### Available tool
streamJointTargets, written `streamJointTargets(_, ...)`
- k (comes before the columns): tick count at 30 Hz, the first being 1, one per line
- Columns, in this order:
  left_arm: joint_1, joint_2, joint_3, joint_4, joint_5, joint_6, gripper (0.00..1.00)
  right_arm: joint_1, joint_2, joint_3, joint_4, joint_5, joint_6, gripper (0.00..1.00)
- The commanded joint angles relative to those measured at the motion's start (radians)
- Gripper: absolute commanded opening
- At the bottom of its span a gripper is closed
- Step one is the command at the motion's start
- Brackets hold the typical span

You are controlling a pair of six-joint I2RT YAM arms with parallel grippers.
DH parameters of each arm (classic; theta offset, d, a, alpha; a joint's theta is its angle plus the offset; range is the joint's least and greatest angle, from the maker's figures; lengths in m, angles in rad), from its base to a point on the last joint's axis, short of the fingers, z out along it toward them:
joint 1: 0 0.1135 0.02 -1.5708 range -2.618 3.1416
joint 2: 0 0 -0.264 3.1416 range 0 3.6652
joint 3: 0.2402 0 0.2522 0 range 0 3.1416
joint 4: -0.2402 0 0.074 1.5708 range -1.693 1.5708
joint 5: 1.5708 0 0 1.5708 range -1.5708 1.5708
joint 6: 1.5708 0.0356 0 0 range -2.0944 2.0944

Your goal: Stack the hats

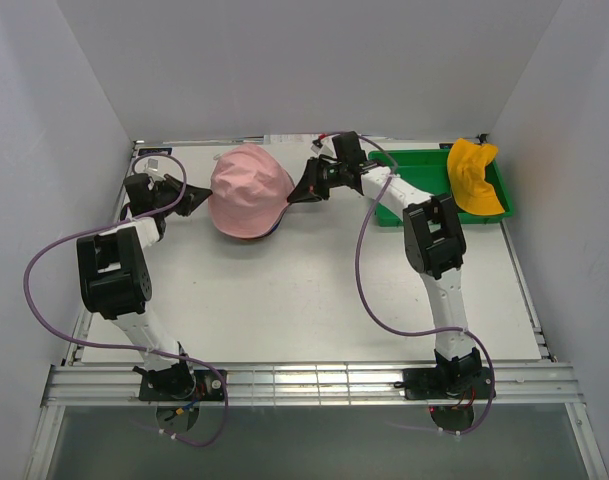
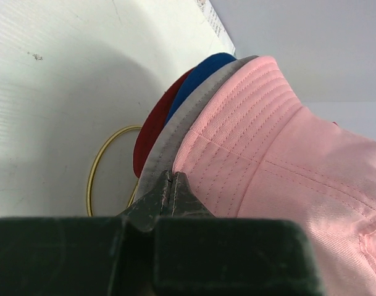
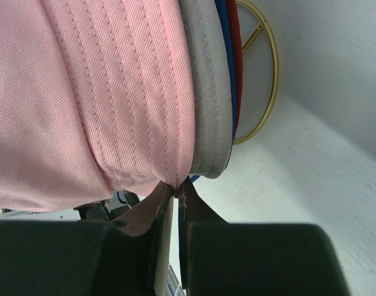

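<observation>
The pink hat [image 1: 249, 185] sits on top of a stack at the back of the table. Under it lie the grey hat [image 2: 175, 129], the blue hat [image 2: 200, 77] and the dark red hat [image 2: 154, 129], with only their brims showing. My left gripper [image 1: 194, 198] is shut at the pink brim's left edge [image 2: 173, 176]. My right gripper [image 1: 304, 190] pinches the pink brim's right edge [image 3: 177, 184]. The pink hat [image 3: 83, 92], the grey brim [image 3: 206, 92], the blue brim [image 3: 224, 37] and the red brim [image 3: 238, 49] show in the right wrist view. The yellow-orange hat [image 1: 472, 180] lies on the right end of the tray.
A green plastic tray [image 1: 424, 165] stands at the back right. A thin yellow wire ring [image 2: 95, 179] lies on the table under the stack, and it shows in the right wrist view [image 3: 274, 74] too. White walls enclose the table on three sides.
</observation>
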Motion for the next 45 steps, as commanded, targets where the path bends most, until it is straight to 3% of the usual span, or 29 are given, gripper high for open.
streamJointTargets(1, 0.021, 0.041, -0.039, -0.247, -0.163, 0.106, 0.00, -0.003, -0.018, -0.039, -0.092, 0.062, -0.049, 0.08)
streamJointTargets(15, 0.023, 0.061, -0.029, -0.298, -0.180, 0.133, 0.00, 0.006, 0.020, -0.162, -0.055, 0.088, -0.071, 0.08)
streamJointTargets(26, 0.023, 0.056, 0.008, -0.315, -0.171, 0.159, 0.00, 0.005, 0.047, -0.110, -0.092, 0.091, -0.083, 0.08)
streamJointTargets(32, 0.023, 0.027, 0.079, -0.407, -0.168, 0.178, 0.00, 0.005, 0.011, -0.059, -0.111, 0.088, -0.084, 0.08)
streamJointTargets(35, 0.021, 0.009, 0.103, -0.430, -0.164, 0.184, 0.08, 0.005, -0.012, -0.033, -0.117, 0.088, -0.078, 0.12)
streamJointTargets(42, 0.023, -0.033, 0.125, -0.453, -0.151, 0.188, 0.37, 0.006, -0.050, 0.011, -0.128, 0.076, -0.065, 0.27)
streamJointTargets(45, 0.023, -0.054, 0.135, -0.461, -0.151, 0.187, 0.43, 0.006, -0.067, 0.010, -0.128, 0.073, -0.063, 0.30)
